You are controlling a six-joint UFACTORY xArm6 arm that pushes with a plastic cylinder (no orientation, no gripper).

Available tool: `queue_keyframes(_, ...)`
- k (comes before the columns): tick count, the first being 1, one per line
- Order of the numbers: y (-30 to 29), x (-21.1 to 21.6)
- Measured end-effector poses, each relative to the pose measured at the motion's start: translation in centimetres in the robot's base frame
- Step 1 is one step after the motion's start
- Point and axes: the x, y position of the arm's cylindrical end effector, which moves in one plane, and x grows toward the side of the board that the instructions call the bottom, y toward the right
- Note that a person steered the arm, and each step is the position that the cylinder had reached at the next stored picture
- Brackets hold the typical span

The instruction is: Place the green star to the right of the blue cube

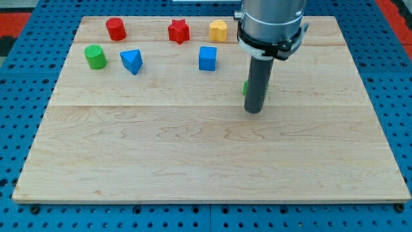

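Note:
The blue cube sits on the wooden board near the view's top, a little left of centre. The green star is almost wholly hidden behind my rod; only thin green slivers show at the rod's sides, to the right of and slightly below the blue cube. My tip rests on the board just below the green star, touching or nearly touching it.
A red cylinder, red star and yellow block line the board's top edge. A green cylinder and a blue triangular block sit at the upper left.

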Motion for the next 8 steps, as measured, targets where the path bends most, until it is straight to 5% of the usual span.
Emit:
queue_keyframes(3, 3.0, -8.2)
queue_keyframes(4, 4.9, -6.8)
queue_keyframes(5, 12.0, -10.0)
queue_keyframes(6, 10.0, -15.3)
queue_keyframes(8, -0.8, -15.4)
